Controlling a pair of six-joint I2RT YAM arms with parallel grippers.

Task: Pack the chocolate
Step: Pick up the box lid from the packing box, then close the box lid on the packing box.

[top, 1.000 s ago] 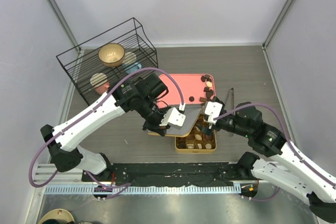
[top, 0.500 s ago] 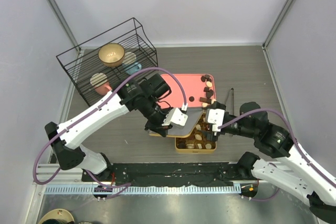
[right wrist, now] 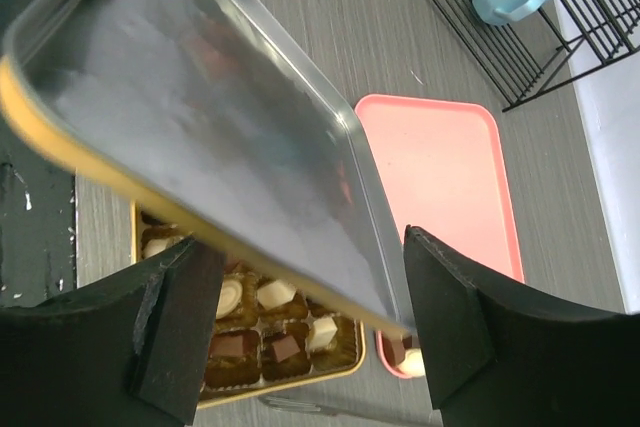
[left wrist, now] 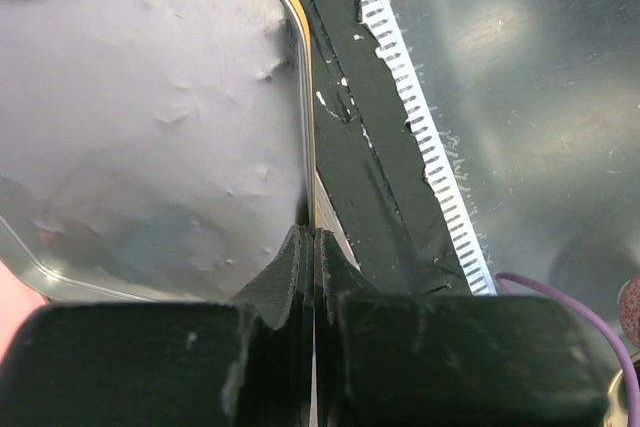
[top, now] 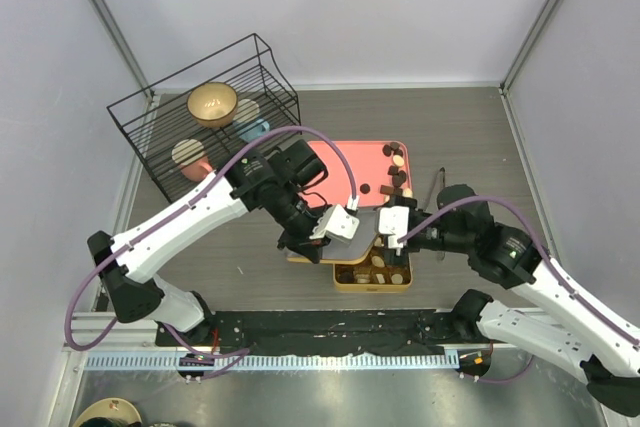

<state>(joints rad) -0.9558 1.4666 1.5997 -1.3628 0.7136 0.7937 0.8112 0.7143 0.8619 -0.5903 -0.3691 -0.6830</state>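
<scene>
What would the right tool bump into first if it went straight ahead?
Probably the lid: it slants across between the open fingers of the right tool. The tin of chocolates lies beyond it.

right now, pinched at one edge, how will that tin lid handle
Probably stiff: the lid is dented sheet metal, yet keeps a flat shape while tilted. Likely light, as the left gripper carries it by one edge. Its glossy face may pivot in that pinch.
</scene>
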